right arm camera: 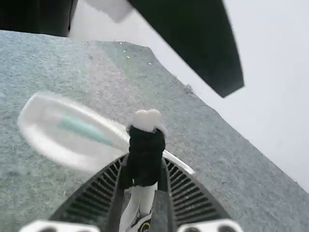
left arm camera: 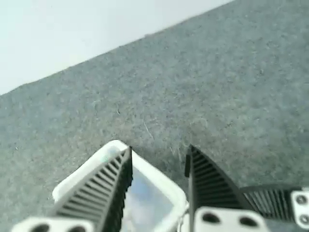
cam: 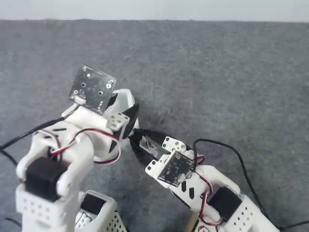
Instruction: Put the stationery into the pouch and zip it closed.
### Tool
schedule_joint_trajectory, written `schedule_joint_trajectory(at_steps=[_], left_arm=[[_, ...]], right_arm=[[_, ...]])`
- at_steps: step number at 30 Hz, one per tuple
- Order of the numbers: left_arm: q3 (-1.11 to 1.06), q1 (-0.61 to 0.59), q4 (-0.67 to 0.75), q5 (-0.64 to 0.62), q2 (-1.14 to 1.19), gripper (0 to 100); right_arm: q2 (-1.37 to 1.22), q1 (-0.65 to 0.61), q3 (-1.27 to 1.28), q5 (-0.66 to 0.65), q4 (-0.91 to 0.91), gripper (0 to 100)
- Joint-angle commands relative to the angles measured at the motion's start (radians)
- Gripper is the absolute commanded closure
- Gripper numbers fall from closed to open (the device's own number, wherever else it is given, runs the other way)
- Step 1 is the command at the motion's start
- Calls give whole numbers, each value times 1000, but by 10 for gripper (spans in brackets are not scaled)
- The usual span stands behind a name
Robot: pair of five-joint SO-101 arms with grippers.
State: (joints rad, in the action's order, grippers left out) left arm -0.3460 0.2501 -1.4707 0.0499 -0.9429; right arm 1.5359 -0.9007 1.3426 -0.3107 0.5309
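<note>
Grey felt table point(cam: 231, 72) with two white robot arms side by side, pincers close together near the middle.

Left gripper point(left arm camera: 159, 157) tilted down over the felt, black ridged fingers point(left arm camera: 108, 186) partly open, gripping nothing. Beneath one of those fingers, held up off the table, a pouch point(left arm camera: 154, 200): white rim, milky see-through face, one edge reaching into the gap between the fingers. Inside the pouch, seen from the right wrist view, a slim teal item point(right arm camera: 79, 128) lying lengthwise.

Right gripper point(right arm camera: 145, 166) clamped shut on something black and white: black middle, rounded white top, white lower shaft, upright between the ridged pads. What it is, impossible to tell. Yellow and black mark at its lower end, too blurred to read. Its top in front of the pouch rim; touching or apart, unclear.

Overhead in the right wrist view, a dark and white part of the left arm point(right arm camera: 193, 43). From the high view, the two grippers almost tip to tip.
</note>
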Motion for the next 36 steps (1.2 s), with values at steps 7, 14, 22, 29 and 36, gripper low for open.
schedule_joint_trajectory(at_steps=[7, 14, 22, 29, 36], left_arm=[[82, -3, -32, 3, -23, 833], [232, -5, -213, 2, -23, 833], [291, -87, -287, 61, -74, 833], [166, -186, -285, 163, -255, 833], [-45, -232, -276, 273, -339, 833]], right_arm=[[30, 36, 5, 15, -127, 993], [28, 104, 5, 121, -268, 993], [18, 111, -18, 133, -361, 993], [-277, 111, -215, 143, -366, 993], [-585, 213, -474, 238, -326, 993]])
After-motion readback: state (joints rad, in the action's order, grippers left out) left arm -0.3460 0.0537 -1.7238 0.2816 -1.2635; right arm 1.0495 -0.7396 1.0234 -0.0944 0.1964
